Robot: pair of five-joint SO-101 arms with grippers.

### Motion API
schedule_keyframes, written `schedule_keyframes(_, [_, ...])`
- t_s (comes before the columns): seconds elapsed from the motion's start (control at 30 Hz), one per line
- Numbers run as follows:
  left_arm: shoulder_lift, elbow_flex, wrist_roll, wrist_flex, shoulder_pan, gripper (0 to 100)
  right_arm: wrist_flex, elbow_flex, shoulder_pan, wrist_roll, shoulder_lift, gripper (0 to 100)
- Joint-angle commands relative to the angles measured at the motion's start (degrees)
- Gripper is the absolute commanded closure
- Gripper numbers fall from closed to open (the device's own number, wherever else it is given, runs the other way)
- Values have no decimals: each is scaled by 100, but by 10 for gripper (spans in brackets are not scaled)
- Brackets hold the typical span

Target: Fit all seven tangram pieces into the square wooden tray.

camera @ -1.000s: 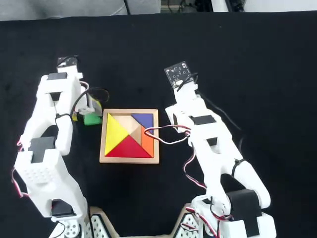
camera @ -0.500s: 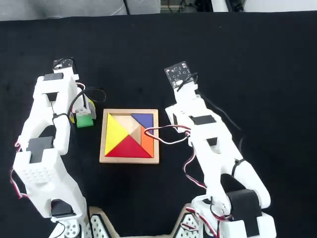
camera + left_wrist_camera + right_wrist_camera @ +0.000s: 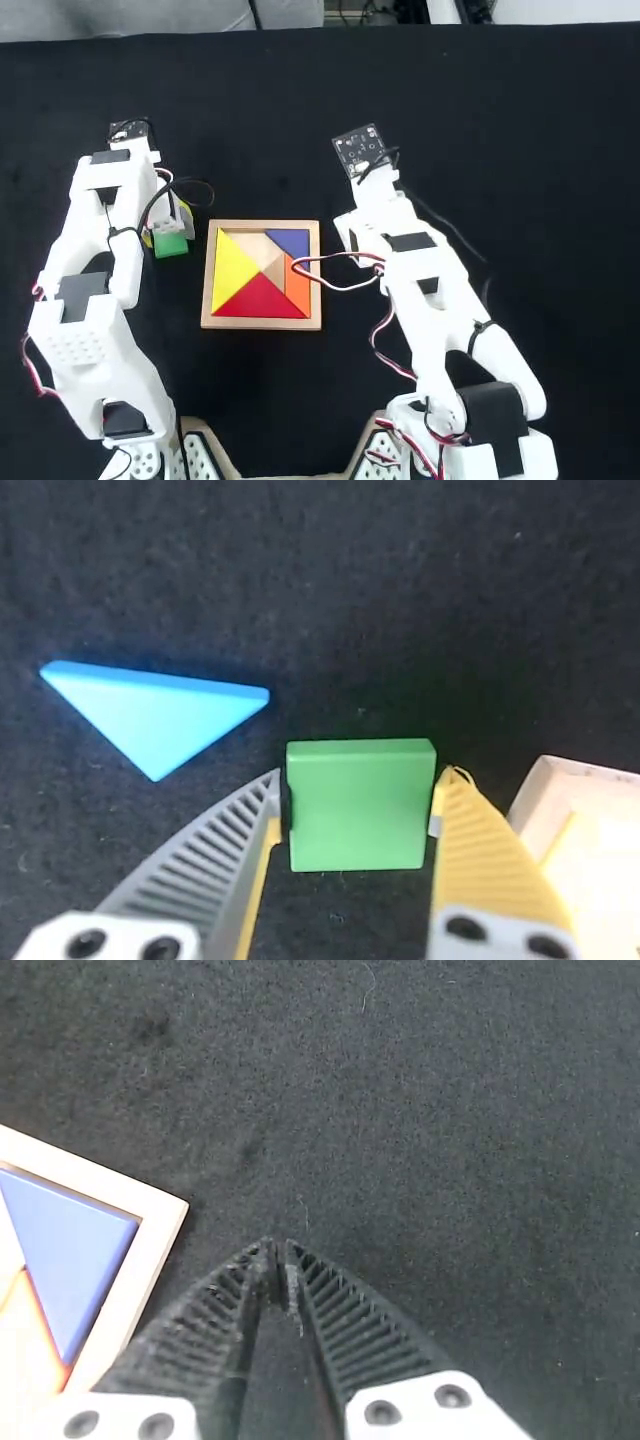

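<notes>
Left gripper point(image 3: 358, 776): my fingers are closing on the green square point(image 3: 360, 810), one on each side edge. The square is outside the tray point(image 3: 262, 324), near its left rim. A light blue triangle point(image 3: 155, 708) lies loose close by on the cloth point(image 3: 450, 600).

Right gripper point(image 3: 277, 1250): fingers pressed together, empty, over the cloth by the tray's far right corner.

In the tray: yellow triangle point(image 3: 232, 270), red triangle point(image 3: 262, 297), orange piece point(image 3: 298, 285), dark blue triangle point(image 3: 290, 241).

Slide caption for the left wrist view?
Left pincer closes on the green square, blue triangle and tray corner nearby.
</notes>
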Motion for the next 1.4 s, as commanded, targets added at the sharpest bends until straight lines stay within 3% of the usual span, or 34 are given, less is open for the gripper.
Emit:
schedule_keyframes(0.0, [-35, -92, -26, -44, 198, 762, -88, -330, 53, 0, -22, 987])
schedule_keyframes(0.3, [-35, -136, -70, -53, 215, 920, -88, -330, 79, 0, -48, 987])
schedule_keyframes(0.5, [-53, -136, -70, 35, 224, 972, -123, -330, 88, 9, -22, 987])
schedule_keyframes(0.67, [-914, -637, -70, 1187, 242, 971, -123, -330, 352, -53, -13, 987])
schedule_keyframes(0.8, [-2110, -804, -97, 1697, 664, 971, -132, -356, 527, -369, -13, 987])
schedule_keyframes(0.97, [-3130, -787, -1011, 1996, 1648, 970, -448, -330, 976, -413, -13, 987])
schedule_keyframes(1.13, [-2971, -778, -1292, 2145, 2158, 967, -440, -330, 1310, -888, -13, 987])
schedule_keyframes(1.3, [-2145, -884, -3525, 2127, 2492, 969, -457, -330, 1451, -932, -13, 987])
schedule_keyframes(1.37, [-1829, -910, -3666, 2110, 2642, 970, -484, -295, 1521, -941, -13, 987])
